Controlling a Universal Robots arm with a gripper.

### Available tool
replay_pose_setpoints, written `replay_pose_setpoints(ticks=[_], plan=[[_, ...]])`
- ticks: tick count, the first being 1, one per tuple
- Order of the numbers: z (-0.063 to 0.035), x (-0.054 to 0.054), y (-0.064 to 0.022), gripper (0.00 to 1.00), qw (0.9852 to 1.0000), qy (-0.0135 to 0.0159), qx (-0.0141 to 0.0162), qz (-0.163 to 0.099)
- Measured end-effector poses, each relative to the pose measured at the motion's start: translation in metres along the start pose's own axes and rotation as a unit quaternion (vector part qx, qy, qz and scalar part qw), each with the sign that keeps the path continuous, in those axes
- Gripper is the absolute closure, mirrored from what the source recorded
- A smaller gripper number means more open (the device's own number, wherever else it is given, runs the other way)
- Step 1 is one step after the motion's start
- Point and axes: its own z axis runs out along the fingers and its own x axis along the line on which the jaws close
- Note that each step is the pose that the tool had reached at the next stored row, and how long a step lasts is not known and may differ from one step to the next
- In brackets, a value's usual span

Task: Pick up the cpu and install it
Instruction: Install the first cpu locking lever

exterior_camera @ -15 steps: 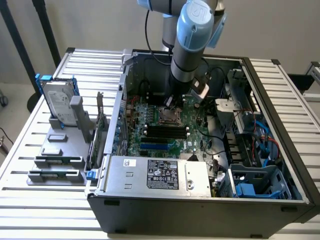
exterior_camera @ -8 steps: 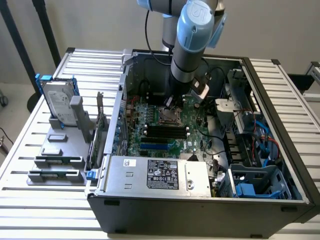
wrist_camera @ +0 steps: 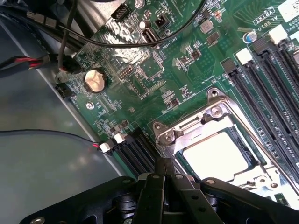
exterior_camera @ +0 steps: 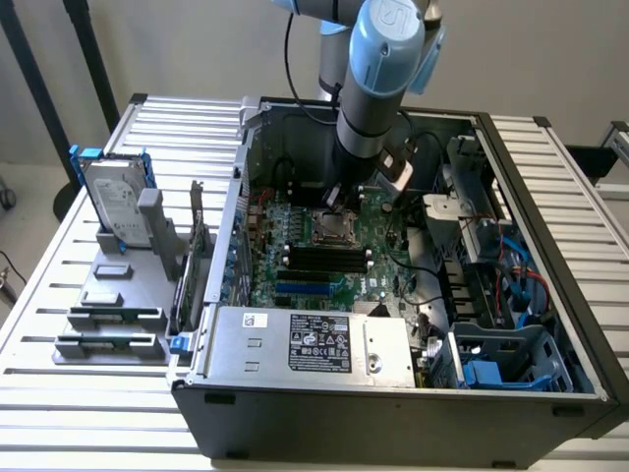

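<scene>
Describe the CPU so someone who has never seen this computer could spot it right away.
Start at the open computer case and its green motherboard. Near the board's middle, beside the long black memory slots, sits a metal socket frame. The cpu is the pale, shiny square inside it.

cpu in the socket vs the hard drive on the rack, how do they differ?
The cpu lies flat inside the motherboard socket; the hard drive stands tilted on the grey rack outside the case. The cpu is a small square; the hard drive is a far bigger rectangle. The cpu sits under a metal socket frame; the hard drive sits in a blue bracket. The shut gripper is beside the cpu, away from the hard drive. Both have pale metallic tops.
</scene>
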Motion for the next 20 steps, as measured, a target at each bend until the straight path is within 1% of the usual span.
replay_pose_setpoints(ticks=[3,8,12,15,20], plan=[[-0.0053,-0.005,-0.0012,0.89,1.0000,0.0006,0.0006,0.000],[-0.0115,-0.021,-0.0076,0.89,1.0000,0.0011,0.0009,0.000],[-0.0183,-0.032,-0.0091,0.89,1.0000,0.0012,0.0010,0.000],[-0.0258,-0.038,-0.0075,0.89,1.0000,0.0011,0.0010,0.000],[-0.0411,-0.048,-0.0020,0.89,1.0000,0.0008,0.0015,0.000]])
